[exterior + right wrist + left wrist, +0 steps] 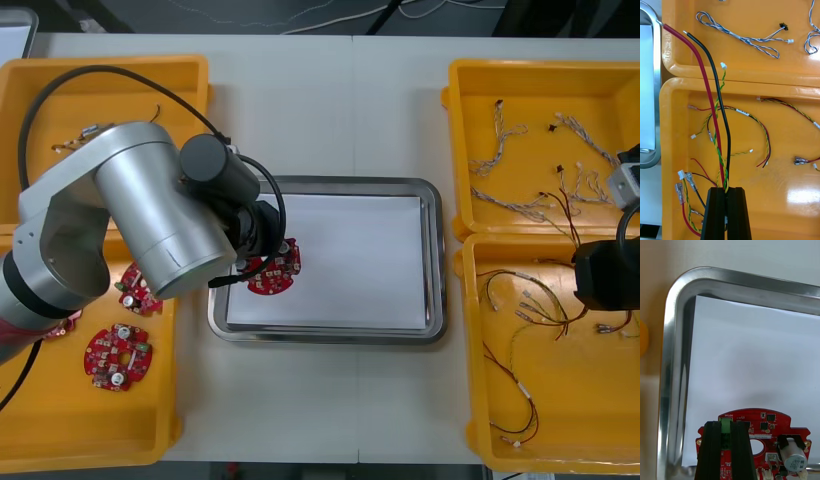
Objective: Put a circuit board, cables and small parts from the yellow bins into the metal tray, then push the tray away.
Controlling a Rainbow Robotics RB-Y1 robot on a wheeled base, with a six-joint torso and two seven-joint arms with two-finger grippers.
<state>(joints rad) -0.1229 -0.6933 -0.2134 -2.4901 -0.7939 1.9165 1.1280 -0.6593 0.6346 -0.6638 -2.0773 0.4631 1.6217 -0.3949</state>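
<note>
My left gripper [725,429] is shut on the green connector of a round red circuit board [765,425]. It holds the board [272,270] over the near left part of the metal tray [436,250], above its white inside [752,360]. The board does not touch the tray. Over the near right yellow bin [786,210], my right gripper [726,192] is shut on a cable bundle. A red wire [700,75], a black wire [717,82] and a twisted yellow-green pair [719,146] rise from between the fingers. The right arm [603,275] shows at the right edge.
At least three more red boards [118,355] [138,292] lie in the near left bin [60,440]. The far right bin [460,80] holds twisted blue and white cables [741,37]. Loose red and yellow cables [520,300] lie in the near right bin. Bare table lies beyond the tray.
</note>
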